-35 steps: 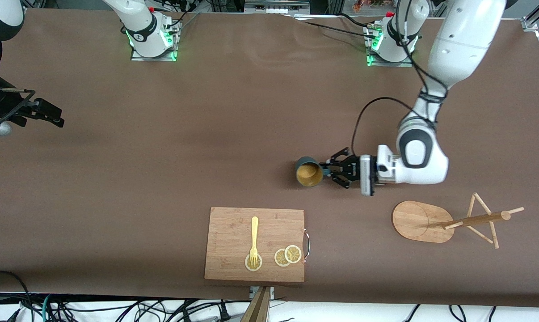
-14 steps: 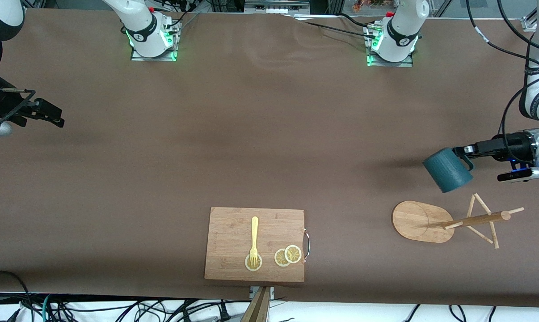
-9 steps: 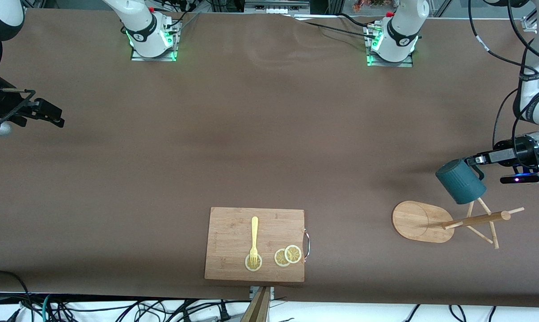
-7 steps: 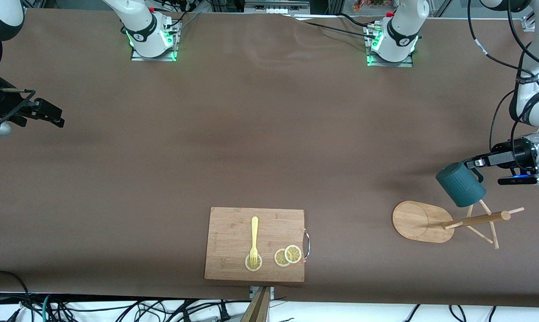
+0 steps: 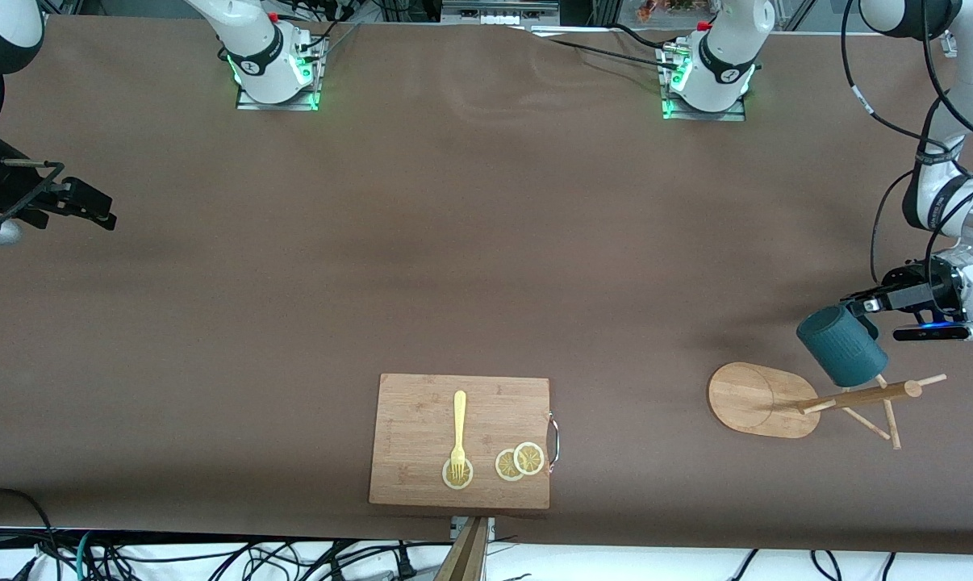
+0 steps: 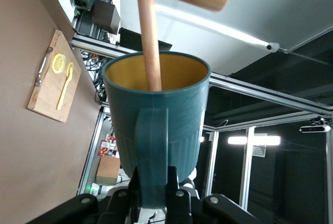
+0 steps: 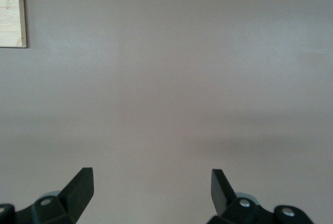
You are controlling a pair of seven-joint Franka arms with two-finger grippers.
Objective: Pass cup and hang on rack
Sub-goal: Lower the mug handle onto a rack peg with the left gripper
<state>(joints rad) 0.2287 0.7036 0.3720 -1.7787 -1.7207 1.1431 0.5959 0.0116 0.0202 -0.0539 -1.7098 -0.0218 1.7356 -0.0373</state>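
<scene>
Front view shows the broad brown table (image 5: 454, 242), and on it, toward the left arm's end, the light wooden mug tree with an oval base, central post and thin pegs (image 5: 785, 399). A rectangular wooden cutting board (image 5: 422, 428) carrying a yellow fork (image 5: 459, 428) and lemon slices (image 5: 519, 461) lies well apart from it, mid-table. The small dark teal ribbed mug with a yellowish-gold inside (image 5: 841, 345) is up over the rack's pegs, its handle clenched in the left gripper (image 5: 867, 307). In the left wrist view one peg (image 6: 150, 42) appears to run into the mug's mouth. The hanging step seems underway; next the mug likely must be settled onto that peg before letting go. The right gripper (image 7: 151, 187) waits over bare table at the right arm's end, fingers spread and empty.
</scene>
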